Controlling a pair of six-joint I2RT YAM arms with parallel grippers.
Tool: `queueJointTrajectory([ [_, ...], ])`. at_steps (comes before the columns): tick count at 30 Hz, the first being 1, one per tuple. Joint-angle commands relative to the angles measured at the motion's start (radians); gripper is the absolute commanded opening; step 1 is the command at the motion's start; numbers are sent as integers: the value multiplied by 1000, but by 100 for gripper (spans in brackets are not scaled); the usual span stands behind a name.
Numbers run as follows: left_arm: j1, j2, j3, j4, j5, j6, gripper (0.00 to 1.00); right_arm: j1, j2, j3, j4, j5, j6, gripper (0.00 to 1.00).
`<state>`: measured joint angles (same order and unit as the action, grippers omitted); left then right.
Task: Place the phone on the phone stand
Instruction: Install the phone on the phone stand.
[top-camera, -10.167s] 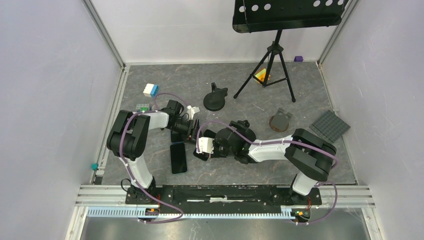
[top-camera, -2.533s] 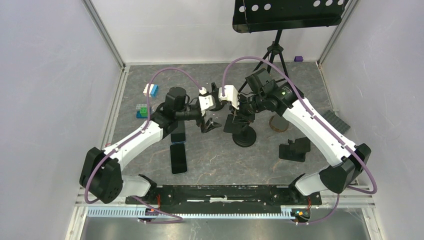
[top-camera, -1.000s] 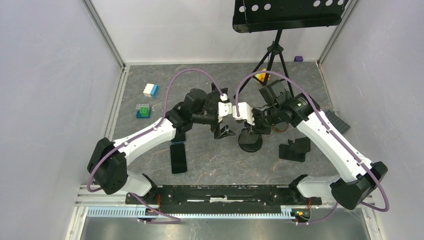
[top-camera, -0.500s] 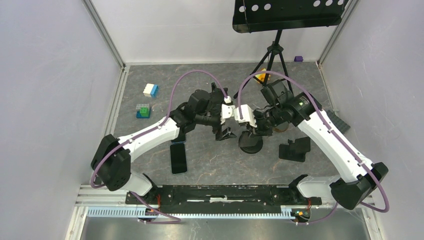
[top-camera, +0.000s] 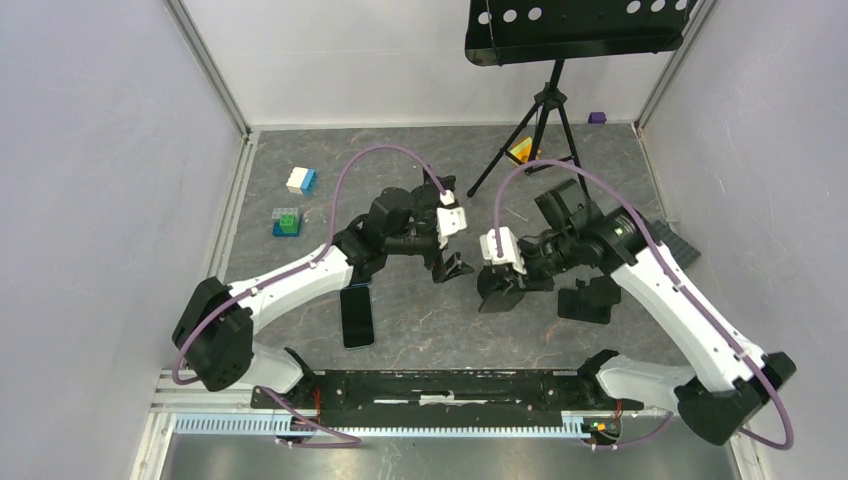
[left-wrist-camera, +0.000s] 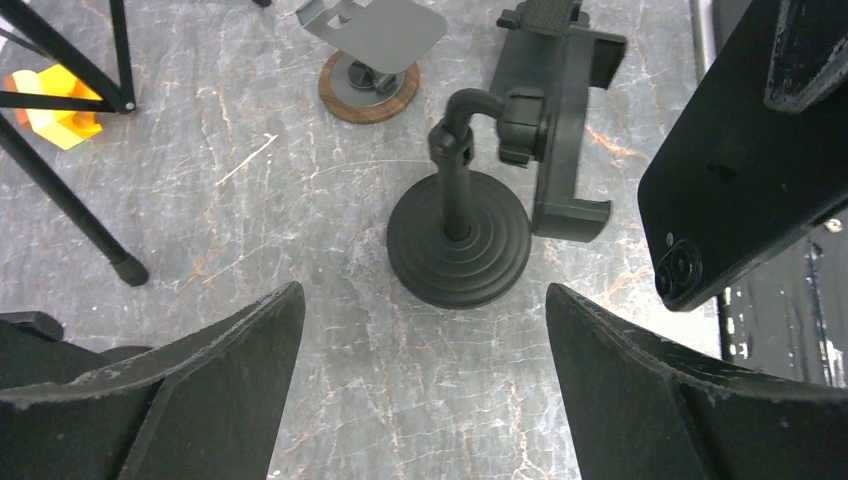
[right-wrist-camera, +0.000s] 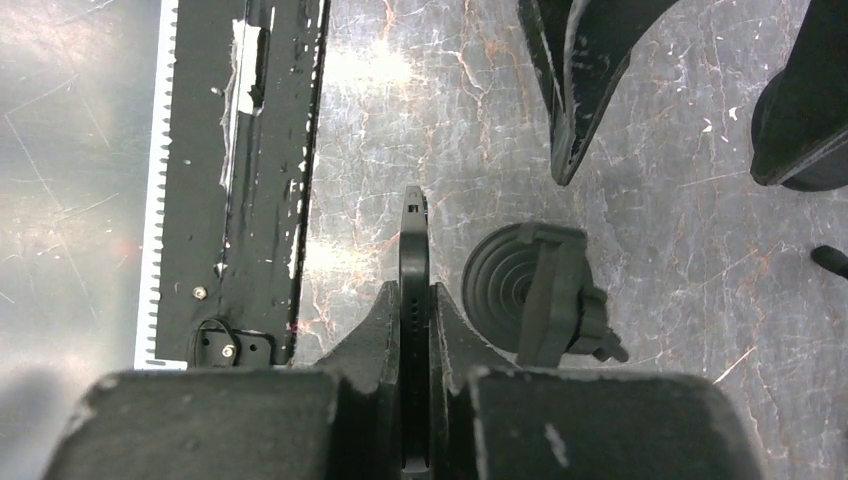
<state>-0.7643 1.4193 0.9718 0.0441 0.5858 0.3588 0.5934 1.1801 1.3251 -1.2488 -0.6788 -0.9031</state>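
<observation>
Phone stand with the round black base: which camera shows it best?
Left wrist: the phone stand is unobstructed, with round base, stem and clamp cradle all distinct. Right wrist sees it from above, foreshortened, beside the phone in the right end effector. Top external mostly hides it under that arm.

I'm looking at my left arm (top-camera: 295, 283) and right arm (top-camera: 680, 302) showing white shells, black joints; purple cables (top-camera: 385, 149) trailing behind scuffed black fingers (left-wrist-camera: 180, 390).
</observation>
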Motion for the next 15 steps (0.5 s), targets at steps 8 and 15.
queueJointTrajectory([
  [8,-95,-78,-74,165,-105,-183,86,-20,-175,-133,108,49,119,0],
  [15,-189,-96,-68,130,-205,-228,83,-31,-150,-126,103,58,113,0],
])
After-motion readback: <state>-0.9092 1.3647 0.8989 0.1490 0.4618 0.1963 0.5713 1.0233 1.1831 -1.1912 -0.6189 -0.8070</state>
